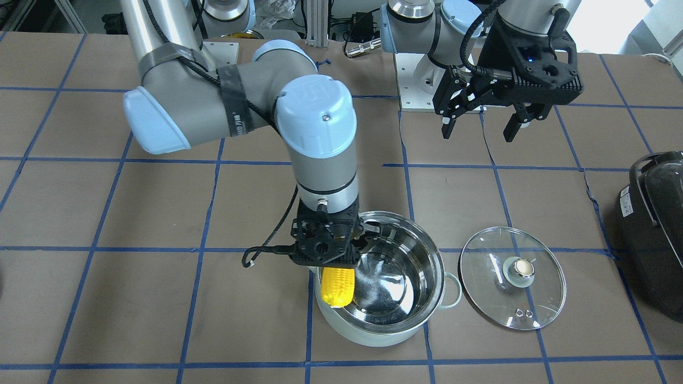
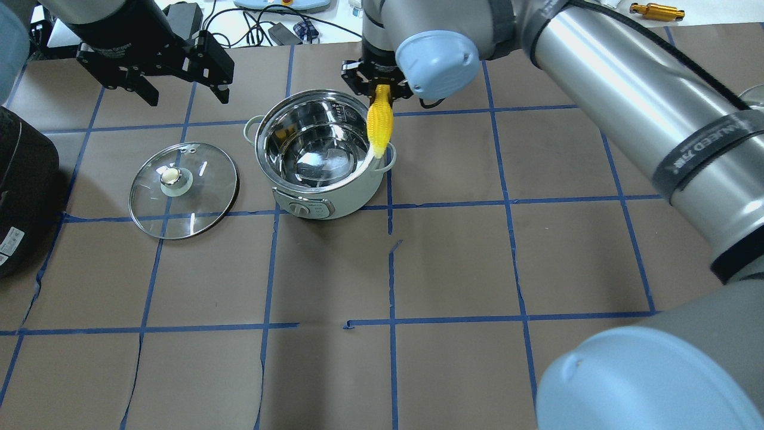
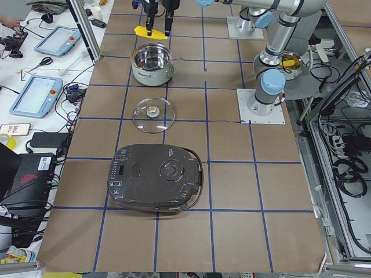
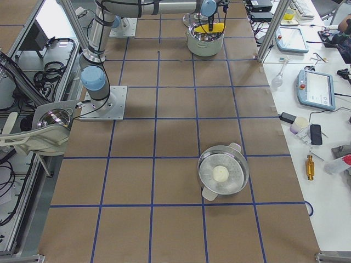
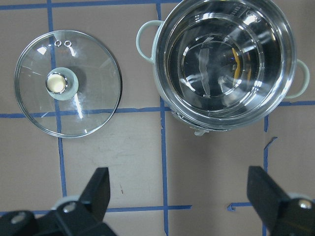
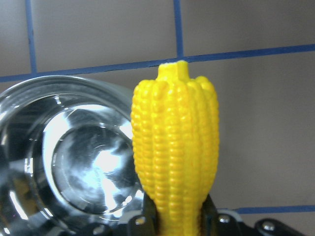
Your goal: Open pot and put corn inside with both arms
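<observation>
1. Right hand (image 2: pixel 381 92): clamped on the corn (image 2: pixel 380 122). The cob sticks out sideways, its long axis far from upright, over the pot (image 2: pixel 352 194) rim. I judge the bowl lies to its left.
2. Left hand (image 1: pixel 480 128): spread wide, empty, apart from the lid (image 2: pixel 209 197) on the counter (image 2: pixel 453 239).

Corn (image 1: pixel 337 288) gripped end hidden under right hand (image 1: pixel 333 262); black appliance (image 1: pixel 653 234) cut off by view edge.

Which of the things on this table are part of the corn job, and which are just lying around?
Job: pot, glass lid, corn, right gripper, left gripper.
Lying about: black appliance, second steel pot.
</observation>
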### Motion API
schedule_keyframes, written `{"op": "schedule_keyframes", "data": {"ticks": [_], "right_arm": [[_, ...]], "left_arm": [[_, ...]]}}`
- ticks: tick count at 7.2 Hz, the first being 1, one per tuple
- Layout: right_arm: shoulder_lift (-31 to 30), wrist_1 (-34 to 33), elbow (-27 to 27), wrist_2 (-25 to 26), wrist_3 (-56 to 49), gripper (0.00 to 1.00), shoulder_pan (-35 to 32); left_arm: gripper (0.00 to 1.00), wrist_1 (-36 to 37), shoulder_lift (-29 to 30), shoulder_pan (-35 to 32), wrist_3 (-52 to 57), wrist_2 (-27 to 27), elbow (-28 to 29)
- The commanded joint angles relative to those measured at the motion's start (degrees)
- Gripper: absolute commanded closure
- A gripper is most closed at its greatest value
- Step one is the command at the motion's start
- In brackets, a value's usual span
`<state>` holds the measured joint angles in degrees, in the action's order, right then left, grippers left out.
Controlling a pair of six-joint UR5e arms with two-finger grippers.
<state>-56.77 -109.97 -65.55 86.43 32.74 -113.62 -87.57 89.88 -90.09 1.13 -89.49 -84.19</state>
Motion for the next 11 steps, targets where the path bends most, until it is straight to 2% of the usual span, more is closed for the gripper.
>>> {"op": "schedule_keyframes", "data": {"ticks": [1,3,5,6,7,8,10,11], "right_arm": [[6.47,-0.07,6.73,0.05,6.97,0.89,-4.05],[7.63,-0.07,4.65,0.75,1.48,0.89,-4.76],[8.25,-2.25,3.76,0.84,1.01,0.88,-4.76],[8.6,-3.14,3.67,0.84,1.1,0.82,-4.76],[8.43,-2.89,3.59,0.67,1.71,0.12,-4.76],[8.08,-2.8,3.06,0.41,1.89,0.0,-4.76],[4.41,-1.66,1.92,0.84,1.02,0.0,-4.59],[1.25,3.31,1.83,1.45,0.58,0.0,-3.55]], "left_arm": [[0.0,-0.76,-0.05,0.7,0.1,-0.07,-0.01],[0.0,-1.29,-0.14,0.61,0.1,0.01,-0.19],[0.0,-1.29,-0.14,0.62,0.1,0.1,-0.19],[0.0,-1.38,-0.14,0.7,0.1,0.1,-0.28],[0.0,-1.38,-0.14,0.7,0.1,0.1,-0.28],[0.0,-1.38,-0.14,0.7,0.1,0.1,-0.36],[0.0,-1.38,-0.14,0.79,0.1,0.19,-0.36],[0.0,-1.38,-0.14,0.79,0.1,0.28,-0.28]]}}
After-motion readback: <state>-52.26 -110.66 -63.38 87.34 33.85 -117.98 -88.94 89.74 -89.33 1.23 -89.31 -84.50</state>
